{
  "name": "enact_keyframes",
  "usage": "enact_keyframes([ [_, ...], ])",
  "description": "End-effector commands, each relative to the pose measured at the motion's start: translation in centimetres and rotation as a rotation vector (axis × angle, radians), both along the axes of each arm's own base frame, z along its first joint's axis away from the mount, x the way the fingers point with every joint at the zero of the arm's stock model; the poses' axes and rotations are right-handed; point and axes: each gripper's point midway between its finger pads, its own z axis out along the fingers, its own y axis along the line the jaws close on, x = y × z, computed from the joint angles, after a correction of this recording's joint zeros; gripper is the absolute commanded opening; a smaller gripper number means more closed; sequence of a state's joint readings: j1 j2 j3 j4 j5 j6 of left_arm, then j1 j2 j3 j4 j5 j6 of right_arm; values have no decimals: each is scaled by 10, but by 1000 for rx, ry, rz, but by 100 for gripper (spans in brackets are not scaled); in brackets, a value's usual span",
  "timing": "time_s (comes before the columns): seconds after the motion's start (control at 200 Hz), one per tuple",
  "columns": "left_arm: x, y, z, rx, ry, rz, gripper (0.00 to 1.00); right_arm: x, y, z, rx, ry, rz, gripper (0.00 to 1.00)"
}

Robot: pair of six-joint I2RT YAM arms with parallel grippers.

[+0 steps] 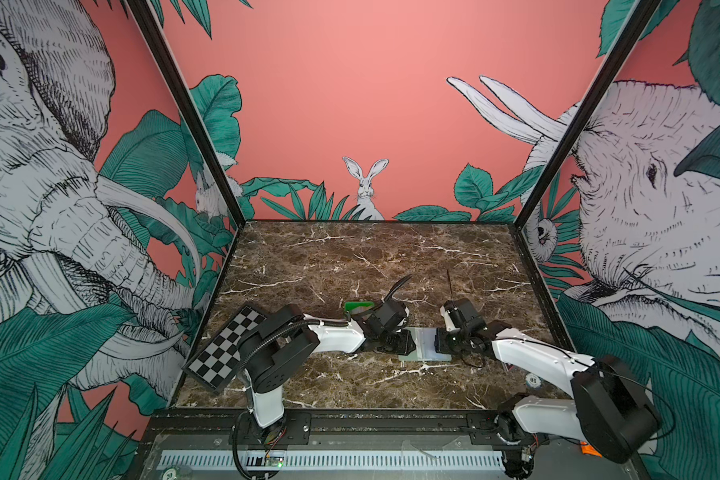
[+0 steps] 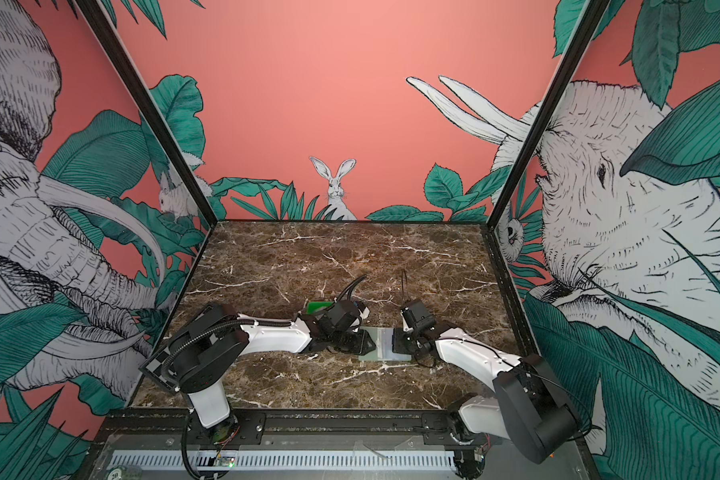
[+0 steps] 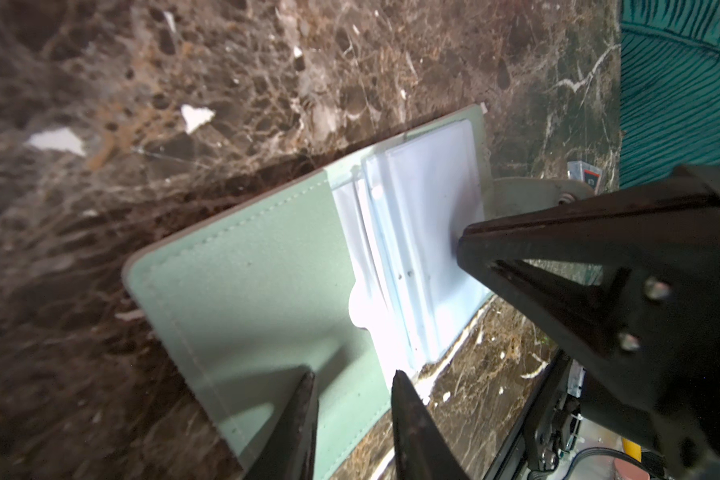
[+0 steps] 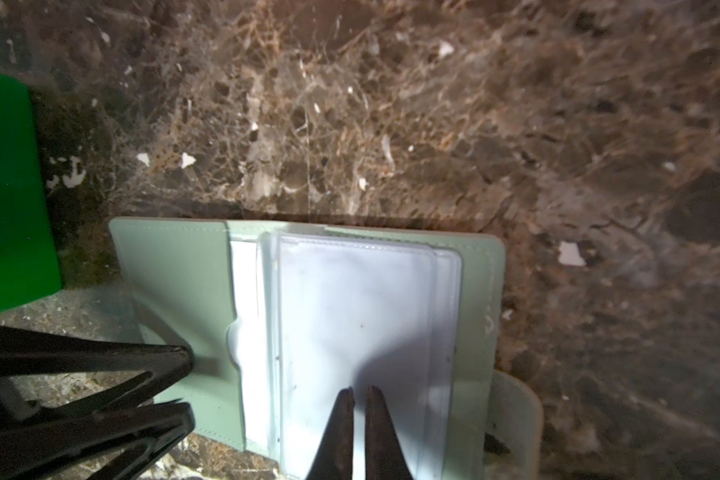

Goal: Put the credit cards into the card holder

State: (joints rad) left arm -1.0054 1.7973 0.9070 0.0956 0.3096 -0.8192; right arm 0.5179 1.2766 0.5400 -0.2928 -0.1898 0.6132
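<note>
Right wrist view: card holder (image 4: 175,266) lies open on the bench (image 4: 391,104); right fingers (image 4: 344,419) closed, tips on its clear sleeves (image 4: 350,299). Left fingers (image 3: 302,415) parted, empty, over the green flap. No loose cards visible. Judged: steadying stage; next, fetch a card, align with a sleeve mouth

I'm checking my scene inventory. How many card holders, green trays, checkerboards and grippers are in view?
card holder: 1
green tray: 1
checkerboard: 1
grippers: 2, the left gripper and the right gripper
Total: 5
</note>
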Motion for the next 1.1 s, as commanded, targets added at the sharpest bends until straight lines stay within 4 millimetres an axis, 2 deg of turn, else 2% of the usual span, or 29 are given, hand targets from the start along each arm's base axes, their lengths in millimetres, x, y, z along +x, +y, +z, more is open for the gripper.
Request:
enact_keyframes([
  [0.0, -3, 2, 9, -20, -1, 10, 32, 8, 0, 8, -14, -21, 0, 10],
  [0.23, 9, 6, 50, -108, -59, 27, 34, 19, 17, 42, 60, -96, 30, 11],
  [0.325, 15, 16, 63, -111, -78, 36, 34, 21, 24, 58, 66, -136, 44, 11],
  [0.52, 25, 57, 72, 17, -124, 58, 36, 26, 48, 85, 89, -192, 73, 18],
  [0.63, 33, 85, 73, 49, -123, 107, 36, 31, 67, 96, 112, -203, 84, 29],
  [0.75, 41, 114, 73, 59, -124, 168, 34, 39, 94, 103, 149, -203, 101, 39],
  [0.875, 44, 140, 68, 106, -110, 204, 32, 46, 122, 100, 155, -182, 128, 51],
  [0.895, 50, 148, 67, 110, -104, 233, 32, 48, 127, 99, 155, -179, 130, 54],
  [1.065, 58, 170, 62, 119, -98, 281, 27, 59, 160, 92, 159, -157, 138, 69],
  [1.095, 59, 173, 61, 127, -96, 285, 27, 60, 166, 81, 147, -134, 138, 71],
])
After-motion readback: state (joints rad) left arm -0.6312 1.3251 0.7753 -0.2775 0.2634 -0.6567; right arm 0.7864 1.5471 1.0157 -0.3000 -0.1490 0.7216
